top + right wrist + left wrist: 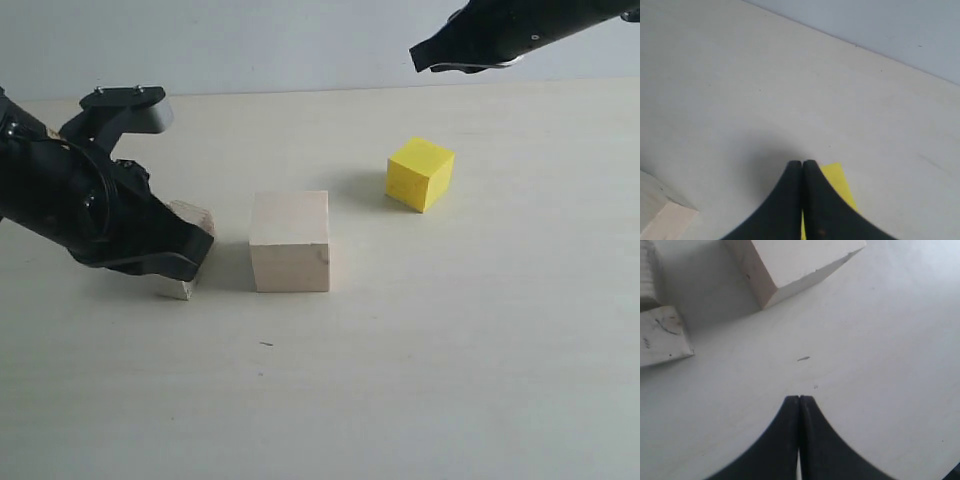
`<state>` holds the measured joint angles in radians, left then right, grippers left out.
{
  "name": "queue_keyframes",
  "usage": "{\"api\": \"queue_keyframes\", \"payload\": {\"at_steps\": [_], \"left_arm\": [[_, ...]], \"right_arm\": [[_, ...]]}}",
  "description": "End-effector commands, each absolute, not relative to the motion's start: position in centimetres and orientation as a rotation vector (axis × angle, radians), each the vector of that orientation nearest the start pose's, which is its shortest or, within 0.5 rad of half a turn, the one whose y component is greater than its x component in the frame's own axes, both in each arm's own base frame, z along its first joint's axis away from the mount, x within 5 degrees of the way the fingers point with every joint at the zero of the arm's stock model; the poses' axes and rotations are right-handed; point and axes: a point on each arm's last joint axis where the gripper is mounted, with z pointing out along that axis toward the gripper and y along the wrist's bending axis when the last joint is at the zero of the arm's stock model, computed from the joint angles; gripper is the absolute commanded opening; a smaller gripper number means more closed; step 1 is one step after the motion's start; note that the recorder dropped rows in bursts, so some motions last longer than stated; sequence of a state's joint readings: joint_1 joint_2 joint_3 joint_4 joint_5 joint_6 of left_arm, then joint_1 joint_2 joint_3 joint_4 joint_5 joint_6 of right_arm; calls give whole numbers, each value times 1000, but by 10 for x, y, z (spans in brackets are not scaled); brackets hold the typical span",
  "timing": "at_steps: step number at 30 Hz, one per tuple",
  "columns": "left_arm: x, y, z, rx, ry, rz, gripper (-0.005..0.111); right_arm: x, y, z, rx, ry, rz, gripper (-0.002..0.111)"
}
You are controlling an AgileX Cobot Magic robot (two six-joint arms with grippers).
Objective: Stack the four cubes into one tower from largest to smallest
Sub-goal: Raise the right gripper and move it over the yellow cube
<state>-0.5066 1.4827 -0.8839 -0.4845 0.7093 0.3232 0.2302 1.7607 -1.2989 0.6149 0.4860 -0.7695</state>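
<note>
You've got the large pale cube (290, 240) sitting flat on the worktop (450, 350), roughly mid-scene, nothing on top of it. The yellow cube (420, 173) sits on its own to the right of it and further back, well apart, turned so one corner faces the camera.

The two smaller wood cubes are left of the large one. In the left wrist view you see the striped-grain cube (647, 275) and the cube with dark marks (662, 337) right beside each other on the worktop. I can't tell whether they touch. In the exterior view the left arm covers most of both, so only slivers show. Size order between those two isn't clear from here.

All four are at worktop level, none stacked.

Left pincer (799, 401): fingers pressed fully together, holding nothing. The tips are well above bare worktop, near the small cubes and the large one.

Right pincer (802, 163): also closed tight and empty. It hangs high at the upper right of the exterior view, above and behind the yellow cube. In its wrist view the yellow cube peeks out from behind the tips, and a corner of the large pale cube shows at the frame edge.
</note>
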Motion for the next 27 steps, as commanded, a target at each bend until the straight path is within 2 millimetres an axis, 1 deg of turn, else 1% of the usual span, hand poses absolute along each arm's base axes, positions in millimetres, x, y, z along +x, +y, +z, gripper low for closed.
{"api": "queue_keyframes", "payload": {"at_steps": [1,4,7,9,10,13,14,16,17,19,20,23,27], "left_arm": [[223,-152,240,679,2659,-539,0],[216,-147,251,676,2643,-523,0],[210,-144,260,691,2623,-519,0],[208,-142,264,689,2611,-519,0],[207,-142,266,689,2602,-521,0],[206,-141,267,693,2600,-520,0],[205,-141,268,695,2602,-521,0],[203,-140,267,709,2626,-523,0],[202,-140,266,716,2638,-524,0],[199,-139,266,731,2661,-524,0],[198,-139,266,738,2672,-525,0],[195,-137,267,755,2685,-519,0],[192,-135,271,764,2670,-512,0]], "right_arm": [[401,111,248,-770,2352,215,0],[410,110,234,-851,2392,159,0],[413,112,228,-910,2382,152,0],[414,114,223,-928,2377,175,3],[415,115,221,-922,2382,190,7],[416,117,212,-918,2402,208,25],[417,117,208,-937,2403,205,37],[418,117,204,-952,2412,204,54],[418,117,200,-948,2421,208,65],[419,117,197,-952,2425,204,76],[419,117,198,-950,2422,201,77],[420,116,197,-953,2414,185,74],[422,116,198,-975,2386,163,73]]}}
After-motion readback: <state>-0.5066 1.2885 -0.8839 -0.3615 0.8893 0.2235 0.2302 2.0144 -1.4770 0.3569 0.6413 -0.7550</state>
